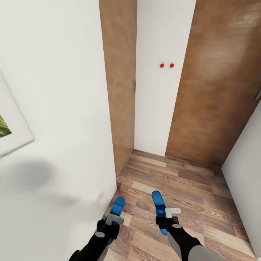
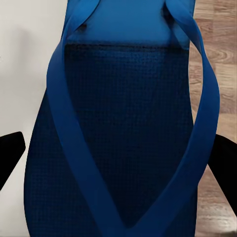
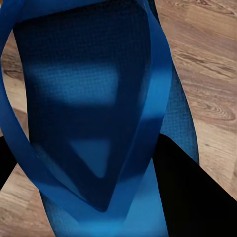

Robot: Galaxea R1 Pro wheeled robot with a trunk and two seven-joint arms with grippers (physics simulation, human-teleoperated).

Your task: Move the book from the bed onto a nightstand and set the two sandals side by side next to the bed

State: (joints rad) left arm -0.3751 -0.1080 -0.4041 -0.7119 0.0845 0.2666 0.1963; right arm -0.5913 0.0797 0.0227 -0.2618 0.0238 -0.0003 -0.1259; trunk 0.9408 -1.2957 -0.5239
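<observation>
I am looking down from the head camera into a narrow hallway corner, and each arm is carrying one of the sandals. The left gripper [image 1: 113, 219] is holding the left sandal [image 1: 116, 209] with its fingers clamped on it, the blue sole sticking forward just beside the white wall [image 1: 61, 108]. The right gripper [image 1: 167, 216] is doing the same with the right sandal [image 1: 158, 204], fingers closed on it, well clear of the wall and above the wood-plank floor [image 1: 195, 195].

In the left wrist view the sandal [image 2: 123, 128] is lying along the fingers, its straps meeting in a V, with a dark finger [image 2: 10, 153] showing at each side of it. In the right wrist view the other sandal [image 3: 94, 113] is held tilted well above the floor planks, one black finger [image 3: 192, 192] pressing at its edge.

Ahead, two brown wood panels [image 1: 217, 83] are flanking a white strip with two red dots [image 1: 166, 65] (what they are, I cannot tell). A framed picture [image 1: 7, 123] is hanging on the wall at left.
</observation>
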